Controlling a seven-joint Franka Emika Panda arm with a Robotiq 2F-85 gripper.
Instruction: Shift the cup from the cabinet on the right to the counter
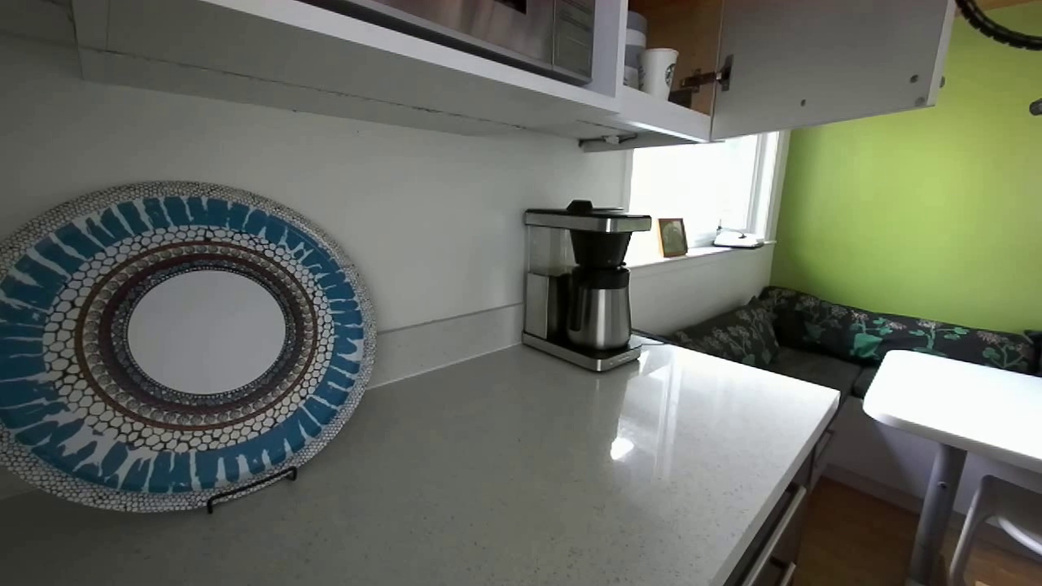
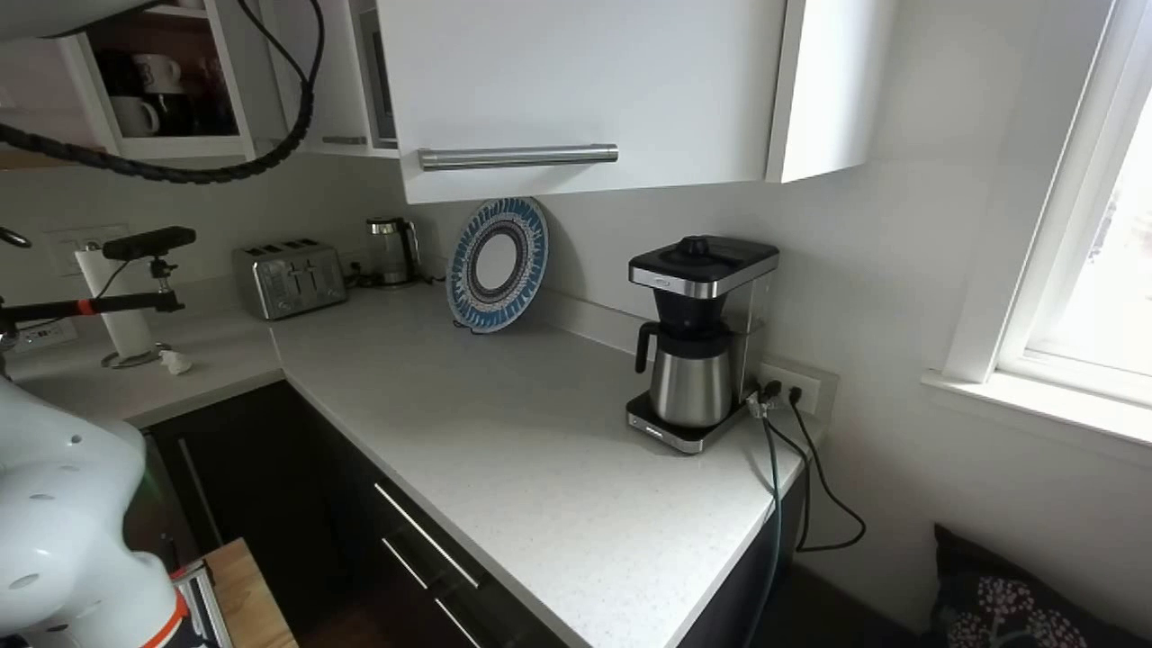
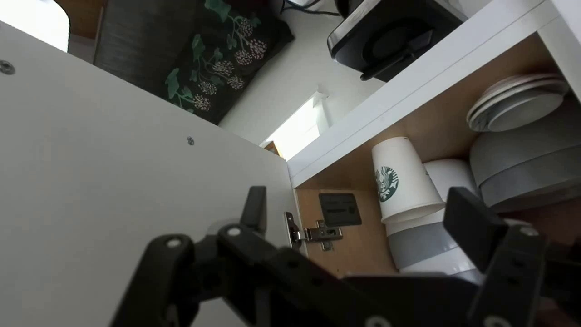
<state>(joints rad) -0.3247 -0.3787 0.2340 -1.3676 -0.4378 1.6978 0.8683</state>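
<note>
Standing upright just inside the open cabinet, the white cup looks like thin paper: probably light, smooth and easily crushed, so it calls for a gentle squeeze around its sides, below the rim. Facing the cabinet's opening, the claw has its jaws spread wide; it holds nothing and appears not to touch the cup.

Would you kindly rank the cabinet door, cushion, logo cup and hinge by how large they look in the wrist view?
Largest to smallest:
Cabinet door
Cushion (visible part)
Logo cup
Hinge
</note>
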